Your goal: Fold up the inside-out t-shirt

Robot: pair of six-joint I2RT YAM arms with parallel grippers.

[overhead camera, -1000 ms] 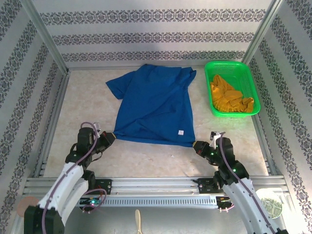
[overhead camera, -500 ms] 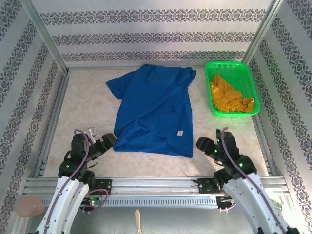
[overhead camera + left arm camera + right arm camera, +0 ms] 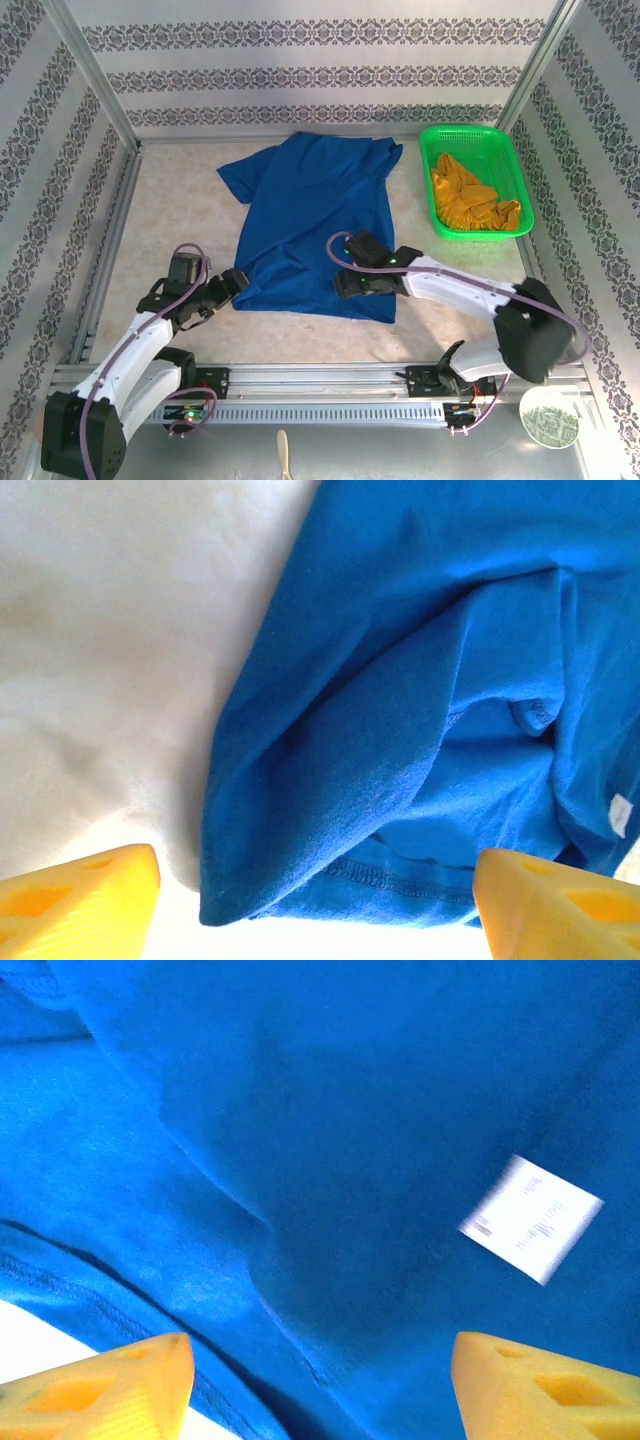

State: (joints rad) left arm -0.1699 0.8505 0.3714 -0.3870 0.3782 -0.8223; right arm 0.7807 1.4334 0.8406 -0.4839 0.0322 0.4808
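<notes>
The inside-out t-shirt (image 3: 315, 215) is royal blue and lies flat in the middle of the table, collar to the far side and hem nearest me. Its lower left corner is bunched into a fold (image 3: 330, 780). My left gripper (image 3: 229, 288) sits low at that corner, open, with the hem (image 3: 400, 880) lying loose between its yellow fingers (image 3: 90, 895). My right gripper (image 3: 343, 266) hovers open over the lower right of the shirt. Blue cloth (image 3: 300, 1160) and the white care label (image 3: 530, 1218) lie below its fingers (image 3: 540, 1385), untouched.
A green basket (image 3: 515, 175) at the back right holds a mustard garment (image 3: 468, 198). Metal rails (image 3: 110, 240) border the table on the left, right and near sides. Patterned walls close the back and sides. My right arm's elbow (image 3: 530, 325) sticks out near the right rail.
Both grippers have opened and let go of the hem corners. The right arm swung left, over the shirt's lower part. The left gripper stayed by its corner, and the hem slackened into a fold.
</notes>
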